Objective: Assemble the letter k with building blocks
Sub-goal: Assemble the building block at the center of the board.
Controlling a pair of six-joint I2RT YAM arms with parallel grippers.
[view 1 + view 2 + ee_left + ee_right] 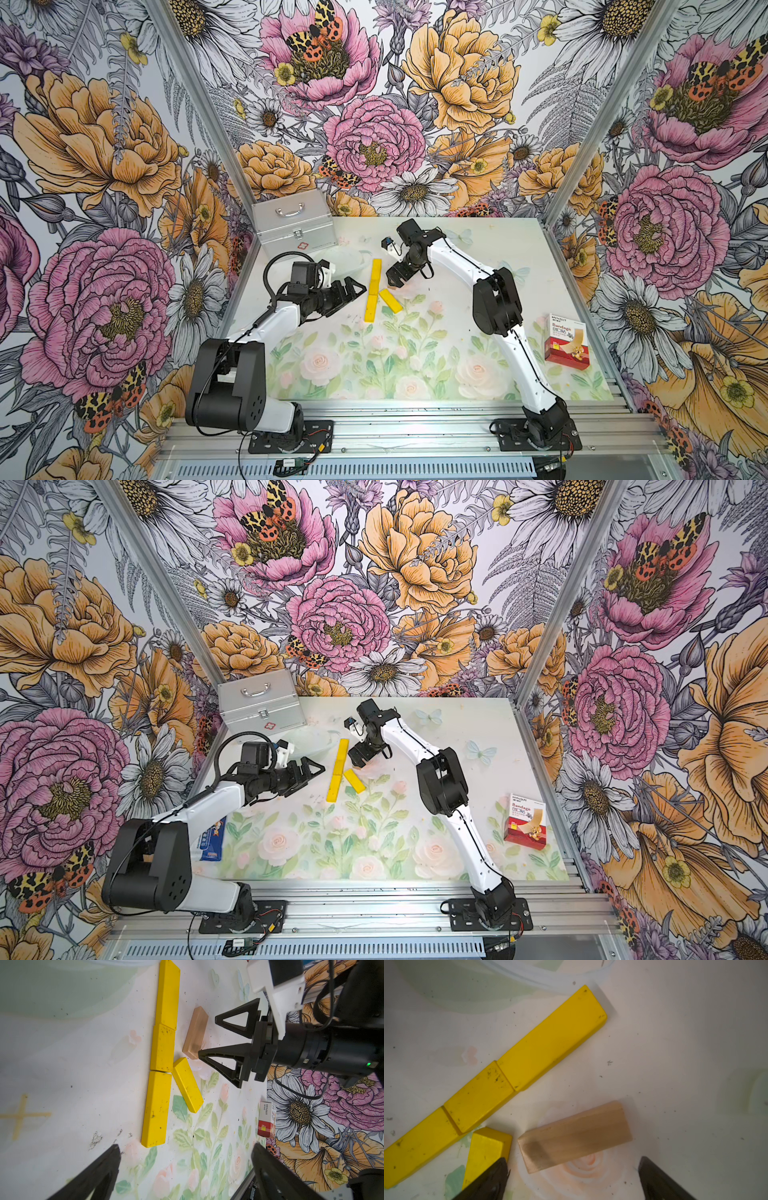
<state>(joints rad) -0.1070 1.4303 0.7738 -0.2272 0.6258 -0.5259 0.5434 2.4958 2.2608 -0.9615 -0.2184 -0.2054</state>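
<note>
On mat (415,353), tan block (575,1136) beside spread right fingers (488,1184); left fingers (110,1159) spread (case (293,226) shut).

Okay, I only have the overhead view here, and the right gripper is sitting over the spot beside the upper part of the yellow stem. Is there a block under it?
Observer: Yes. The right wrist view shows a tan block lying flat below the right gripper, whose jaws stand open, so it is not gripped.
Operator: Does it touch the stem?
Observer: No. In the left wrist view a strip of bare table shows between the tan block and the yellow stem. Its nearer end lies close to the top of the lower yellow arm.
</note>
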